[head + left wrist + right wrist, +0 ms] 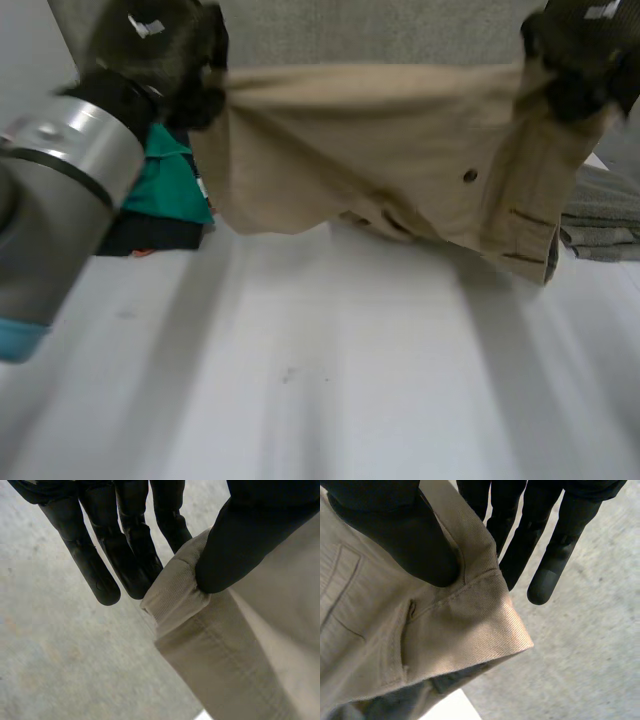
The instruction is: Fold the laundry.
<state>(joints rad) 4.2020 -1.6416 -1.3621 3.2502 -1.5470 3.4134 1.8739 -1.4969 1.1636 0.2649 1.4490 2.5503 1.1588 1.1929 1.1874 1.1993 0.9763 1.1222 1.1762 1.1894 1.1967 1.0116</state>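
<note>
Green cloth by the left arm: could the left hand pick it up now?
Probably not yet. The left hand is pinching a corner of the beige garment, held up with the right hand at the other corner. The green cloth lies near, but the hand would have to let go first.

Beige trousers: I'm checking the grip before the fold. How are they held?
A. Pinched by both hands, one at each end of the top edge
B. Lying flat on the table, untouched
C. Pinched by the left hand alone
A: the left hand and the right hand each pinch an end of the beige trousers between thumb and fingers, and the cloth hangs between them.
</note>
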